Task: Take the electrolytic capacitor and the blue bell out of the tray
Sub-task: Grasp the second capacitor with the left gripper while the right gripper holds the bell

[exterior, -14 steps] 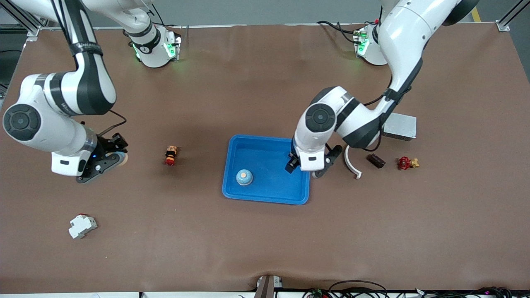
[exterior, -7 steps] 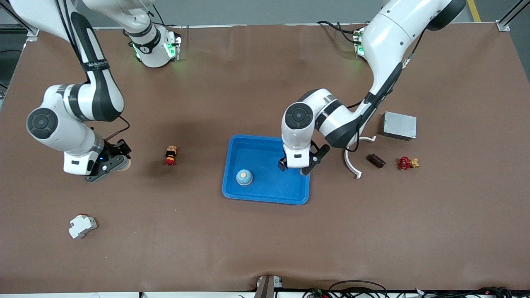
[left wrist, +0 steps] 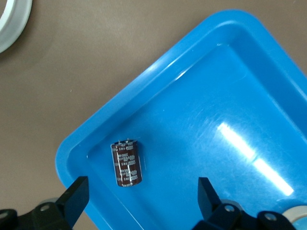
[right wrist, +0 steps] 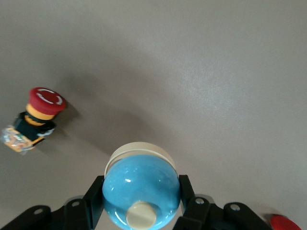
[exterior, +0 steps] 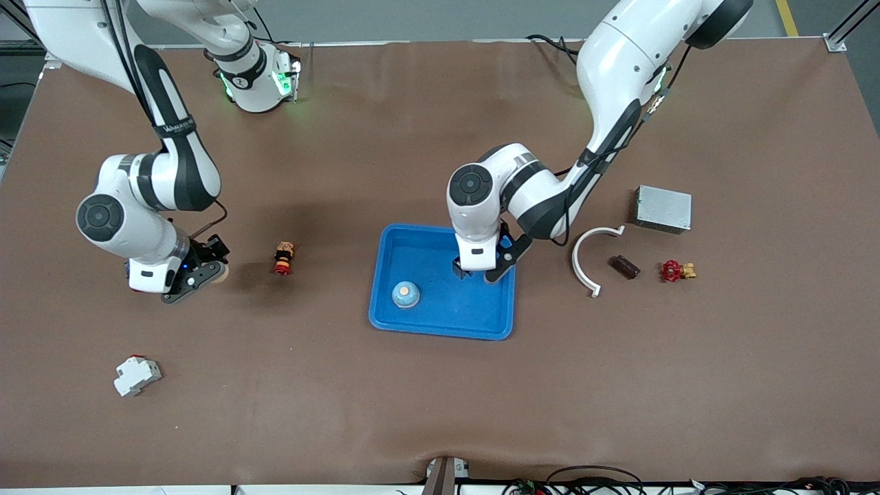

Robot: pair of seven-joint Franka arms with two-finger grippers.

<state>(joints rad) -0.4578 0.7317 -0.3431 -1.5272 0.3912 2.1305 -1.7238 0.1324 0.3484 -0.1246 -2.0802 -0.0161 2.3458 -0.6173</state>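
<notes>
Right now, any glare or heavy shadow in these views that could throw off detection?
Left wrist view: bright streaks of glare on the blue tray's floor, clear of the capacitor lying in it. Right wrist view: small highlights on the blue bell in the right pincer; soft shadow beside the red push button. Front view: diffuse arm shadows on the table.

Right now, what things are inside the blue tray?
In the blue tray sit a bell and a dark capacitor, lying on its side under the open left gripper. From the front, that gripper covers the capacitor.
</notes>
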